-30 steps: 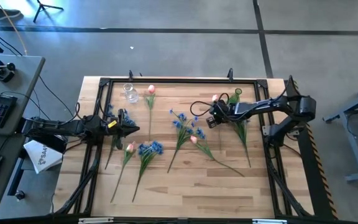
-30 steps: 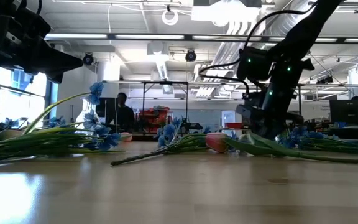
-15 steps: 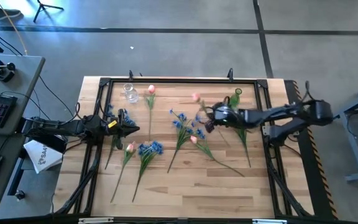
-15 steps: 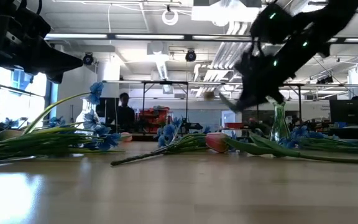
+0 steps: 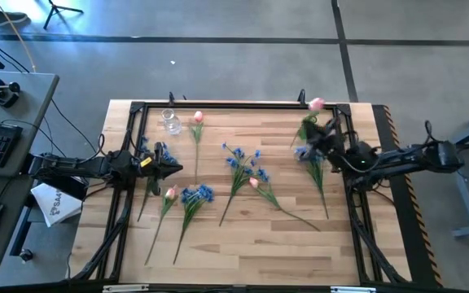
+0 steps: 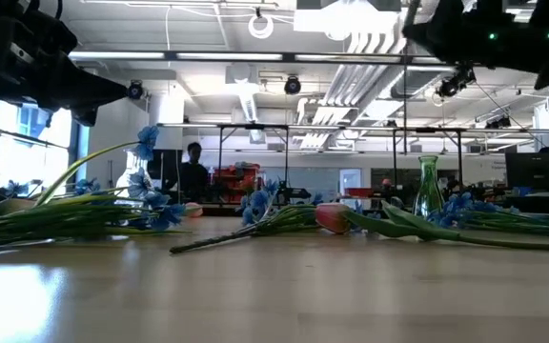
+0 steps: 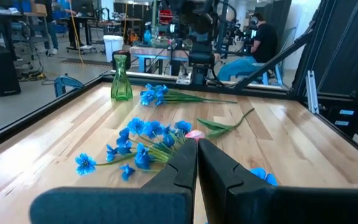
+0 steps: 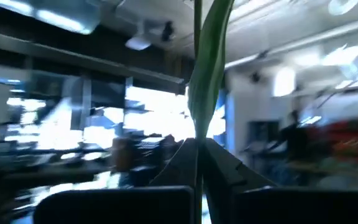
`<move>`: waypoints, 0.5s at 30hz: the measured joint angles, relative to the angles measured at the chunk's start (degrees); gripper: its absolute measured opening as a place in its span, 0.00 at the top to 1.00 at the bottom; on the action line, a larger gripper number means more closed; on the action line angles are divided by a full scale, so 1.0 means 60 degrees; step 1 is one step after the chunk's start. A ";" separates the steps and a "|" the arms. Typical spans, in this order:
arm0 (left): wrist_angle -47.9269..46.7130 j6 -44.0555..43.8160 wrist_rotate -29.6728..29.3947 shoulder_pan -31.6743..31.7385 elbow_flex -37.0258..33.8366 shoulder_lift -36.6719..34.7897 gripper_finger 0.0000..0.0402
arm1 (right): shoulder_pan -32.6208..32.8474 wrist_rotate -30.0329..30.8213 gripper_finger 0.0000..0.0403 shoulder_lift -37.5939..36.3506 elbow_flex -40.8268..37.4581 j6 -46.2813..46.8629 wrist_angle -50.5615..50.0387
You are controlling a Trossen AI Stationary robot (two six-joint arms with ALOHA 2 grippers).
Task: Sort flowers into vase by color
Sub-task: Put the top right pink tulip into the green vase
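The right gripper (image 5: 326, 140) is clamped on a thin green stem of a pink tulip (image 5: 316, 104), holding it up near the green glass vase (image 6: 429, 189) at the far right corner of the wooden slat table (image 5: 243, 236). The left gripper (image 5: 169, 169) sits pinched closed, empty I think, among loose blue flowers (image 7: 135, 140). A clear vase (image 5: 171, 122) stands back left. No readable labels.

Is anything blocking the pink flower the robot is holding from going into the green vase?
Nothing visible blocks it. The right gripper holds the pink tulip up in the air beside the green vase, which stands near the table's far right corner. The vase's mouth looks open, with no stem seen in it. Blue flowers lie just beside the vase.
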 joint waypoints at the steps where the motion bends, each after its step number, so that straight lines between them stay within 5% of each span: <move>1: 0.0044 0.0011 0.0004 0.0000 0.0000 0.0000 0.99 | -0.0101 0.0288 1.00 -0.0145 0.0050 -0.0585 0.0084; 7: 0.0275 0.0157 0.0000 0.0000 0.0000 0.0000 0.99 | -0.1108 0.1461 1.00 -0.0612 0.0584 -0.2463 0.0238; 15: 0.0284 0.0164 0.0000 0.0000 0.0000 0.0000 0.99 | -0.3058 0.1444 1.00 -0.0431 0.0676 -0.1764 0.0134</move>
